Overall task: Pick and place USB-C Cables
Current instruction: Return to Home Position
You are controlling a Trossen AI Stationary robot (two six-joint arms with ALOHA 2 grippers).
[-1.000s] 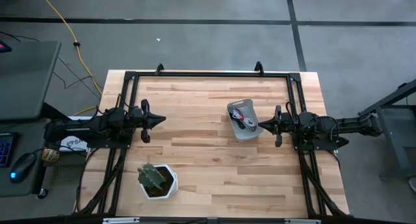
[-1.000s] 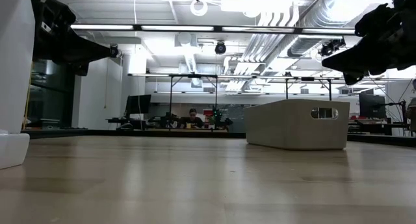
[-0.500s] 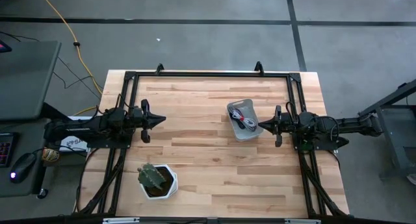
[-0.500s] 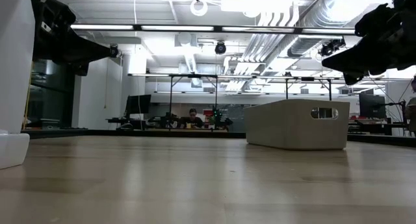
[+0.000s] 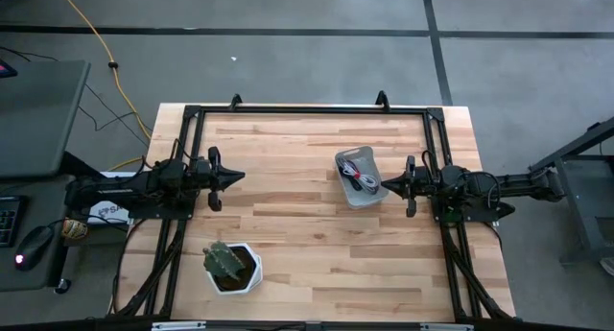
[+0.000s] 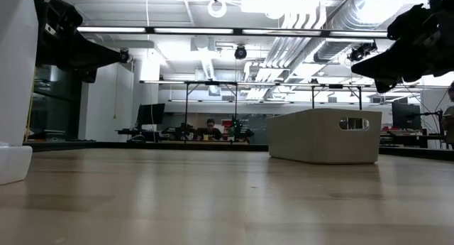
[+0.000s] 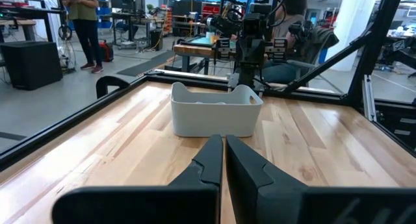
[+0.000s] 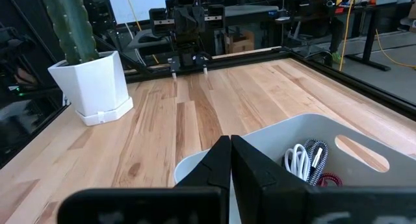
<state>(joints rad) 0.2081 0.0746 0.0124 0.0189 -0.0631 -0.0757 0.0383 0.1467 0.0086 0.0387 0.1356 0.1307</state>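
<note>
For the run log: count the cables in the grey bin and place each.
3 show, bunched together inside the bin: a white cable, a black-and-white braided cable beside it, and a dark red cable next to that. The right gripper, at the bin's edge, may hide others.

The USB-C cables (image 5: 361, 177) lie bundled together inside the pale bin (image 5: 343, 160), white, braided and dark red.
</note>
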